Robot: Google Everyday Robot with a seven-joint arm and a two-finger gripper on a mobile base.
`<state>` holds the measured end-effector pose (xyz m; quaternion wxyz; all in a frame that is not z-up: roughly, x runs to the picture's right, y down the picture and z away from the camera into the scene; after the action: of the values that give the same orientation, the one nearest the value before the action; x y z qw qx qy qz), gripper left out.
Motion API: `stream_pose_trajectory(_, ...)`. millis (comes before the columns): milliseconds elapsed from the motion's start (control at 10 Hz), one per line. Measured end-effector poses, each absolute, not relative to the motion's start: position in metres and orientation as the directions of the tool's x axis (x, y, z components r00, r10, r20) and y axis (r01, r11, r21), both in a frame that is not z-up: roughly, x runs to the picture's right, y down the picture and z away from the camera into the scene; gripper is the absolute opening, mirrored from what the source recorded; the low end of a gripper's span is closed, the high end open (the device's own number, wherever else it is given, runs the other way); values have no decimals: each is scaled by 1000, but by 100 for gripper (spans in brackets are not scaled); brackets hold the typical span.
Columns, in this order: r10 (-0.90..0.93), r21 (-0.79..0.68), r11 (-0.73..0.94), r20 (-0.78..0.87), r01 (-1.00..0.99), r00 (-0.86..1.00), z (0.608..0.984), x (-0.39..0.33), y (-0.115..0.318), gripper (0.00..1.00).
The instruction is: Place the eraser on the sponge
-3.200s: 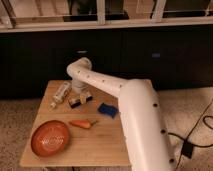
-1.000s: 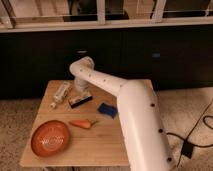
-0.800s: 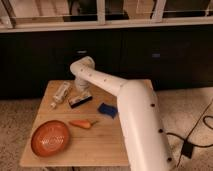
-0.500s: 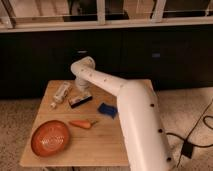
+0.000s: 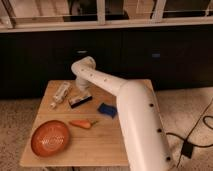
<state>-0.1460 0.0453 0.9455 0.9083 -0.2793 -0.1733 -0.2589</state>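
Eraser (image 5: pixel 80 101) lies flat on the wooden table (image 5: pixel 107 145), back-left part, long side angled twd the sponge (image 5: pixel 107 109). It's near the sponge but apart from it, w/ bare wood between, so not on it as things lie now. Gripper (image 5: pixel 82 93) hangs right over the eraser's top, arm reaching in from the right. The claw isn't pinching the block, but whether it's wide or narrow, can't tell, and contact or a gap, can't tell either.

Handling, my read: small stiff block, light, dark base w/ pale top. Prob. felt or rubbery, so decent grip and nothing fragile. Best hold looks like across the short width near the middle, so it stays level. It's low-profile, so the claw would need to come close to the wood. The sponge is a soft, flat blue pad that will give a bit. It's not much bigger than the eraser, so a centred, flat set-down matters or the block tips off an edge.

Surface: smooth pale wood, level, so a light block could skid if nudged. Neighbours: white bottle (image 5: pixel 61 93) lying just left of the eraser, carrot (image 5: pixel 80 123) in front of it, orange bowl (image 5: pixel 35 140) front-left. The lane from eraser to sponge is short and open. Dark cabinets (image 5: pixel 40 60) behind, speckled floor (image 5: pixel 15 125) around, cable (image 5: pixel 192 142) on the right.
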Motion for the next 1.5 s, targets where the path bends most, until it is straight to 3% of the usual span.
stream_pose_trajectory(100,-370,-418,712,458,564,808,947,-146,46,42)
stream_pose_trajectory(500,-369,-425,710,454,561,811,952,-145,52,73)
stream_pose_trajectory(600,-367,-422,715,453,558,813,952,-144,49,73)
stream_pose_trajectory(1100,-360,-418,725,447,547,819,953,-144,46,35)
stream_pose_trajectory(1300,-366,-416,723,447,551,816,947,-143,42,11)
stream_pose_trajectory(1500,-370,-410,726,444,552,816,942,-141,37,1)
